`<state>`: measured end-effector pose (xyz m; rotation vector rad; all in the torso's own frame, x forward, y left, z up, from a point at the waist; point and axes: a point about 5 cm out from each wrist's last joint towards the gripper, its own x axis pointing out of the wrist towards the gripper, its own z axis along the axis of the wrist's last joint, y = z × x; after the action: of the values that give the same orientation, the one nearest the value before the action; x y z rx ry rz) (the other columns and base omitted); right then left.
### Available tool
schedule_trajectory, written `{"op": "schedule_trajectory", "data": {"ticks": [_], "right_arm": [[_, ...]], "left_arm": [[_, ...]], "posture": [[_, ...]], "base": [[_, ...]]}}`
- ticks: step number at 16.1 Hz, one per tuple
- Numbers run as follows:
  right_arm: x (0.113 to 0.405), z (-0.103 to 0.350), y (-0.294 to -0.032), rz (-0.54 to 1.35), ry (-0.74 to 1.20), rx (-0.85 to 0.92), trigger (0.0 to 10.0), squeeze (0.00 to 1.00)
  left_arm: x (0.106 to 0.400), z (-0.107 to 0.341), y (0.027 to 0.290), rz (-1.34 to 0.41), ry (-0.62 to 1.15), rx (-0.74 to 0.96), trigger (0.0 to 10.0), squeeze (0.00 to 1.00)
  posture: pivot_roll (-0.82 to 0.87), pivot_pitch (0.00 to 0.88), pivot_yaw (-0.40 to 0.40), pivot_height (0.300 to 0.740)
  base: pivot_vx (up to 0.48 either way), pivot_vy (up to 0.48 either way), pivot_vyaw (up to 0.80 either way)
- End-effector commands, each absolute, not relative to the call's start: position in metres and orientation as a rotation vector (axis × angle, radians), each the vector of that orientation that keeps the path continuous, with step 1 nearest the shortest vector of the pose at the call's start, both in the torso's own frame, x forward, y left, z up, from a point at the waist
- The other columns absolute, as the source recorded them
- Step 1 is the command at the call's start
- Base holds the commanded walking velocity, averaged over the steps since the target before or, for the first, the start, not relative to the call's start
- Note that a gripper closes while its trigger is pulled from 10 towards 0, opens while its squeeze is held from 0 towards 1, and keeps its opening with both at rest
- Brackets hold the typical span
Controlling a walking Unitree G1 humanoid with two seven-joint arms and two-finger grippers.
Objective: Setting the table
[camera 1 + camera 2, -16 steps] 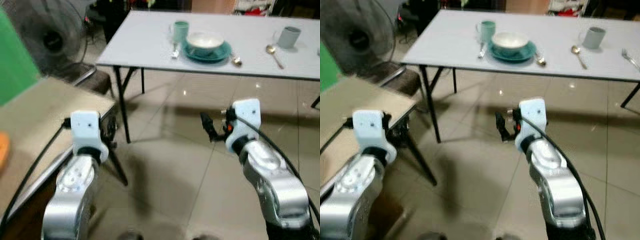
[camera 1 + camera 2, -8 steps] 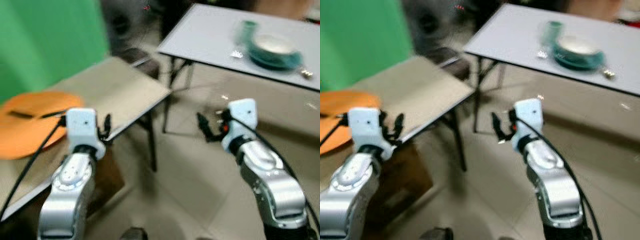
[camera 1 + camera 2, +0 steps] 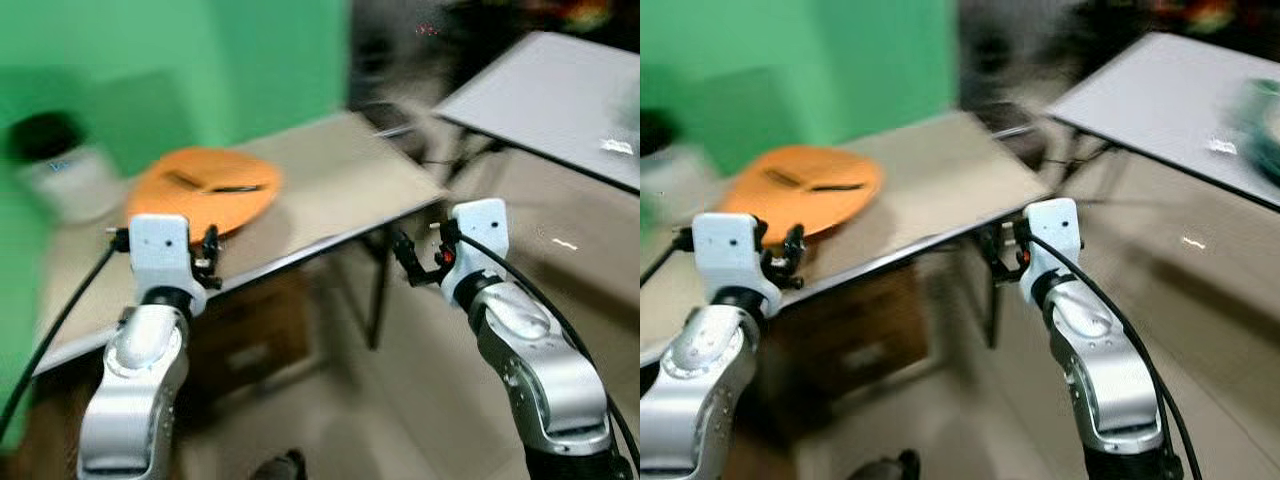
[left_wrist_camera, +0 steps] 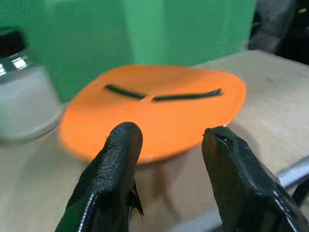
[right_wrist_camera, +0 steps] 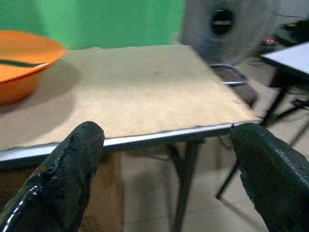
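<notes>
A beige tabletop point(image 3: 330, 190) is being faced, with an orange bowl point(image 3: 205, 187) resting on it and two dark sticks point(image 4: 161, 94) lying inside the bowl. A white jar point(image 4: 21, 94) with a dark lid is standing just beside the bowl, against a green wall point(image 3: 200, 60). The left pincer point(image 4: 171, 145) is being held spread and empty above the tabletop's near edge, pointed at the bowl. The right pincer point(image 5: 169, 145) is being held wide apart and empty off the tabletop's corner, over the floor point(image 3: 430, 400). A grey table point(image 3: 560, 100) is standing well apart at the right, blurred.
</notes>
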<state>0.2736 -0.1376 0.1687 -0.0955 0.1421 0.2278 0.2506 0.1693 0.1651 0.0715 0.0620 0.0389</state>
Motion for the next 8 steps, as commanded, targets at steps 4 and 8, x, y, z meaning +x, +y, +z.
{"op": "schedule_trajectory", "data": {"ticks": [4,8], "right_arm": [[0.273,0.174,-0.131,0.225,0.102,-0.079,10.0,0.0],[0.272,0.163,-0.134,0.207,0.14,-0.009,10.0,0.0]], "left_arm": [[0.244,0.165,0.182,0.051,0.066,0.078,10.0,0.0],[0.237,0.162,0.185,0.069,0.091,0.059,10.0,0.0]], "posture": [[-0.03,0.0,0.078,0.74],[0.01,0.0,0.054,0.74]], "base": [[0.0,0.0,0.13],[0.0,0.0,0.0]]}}
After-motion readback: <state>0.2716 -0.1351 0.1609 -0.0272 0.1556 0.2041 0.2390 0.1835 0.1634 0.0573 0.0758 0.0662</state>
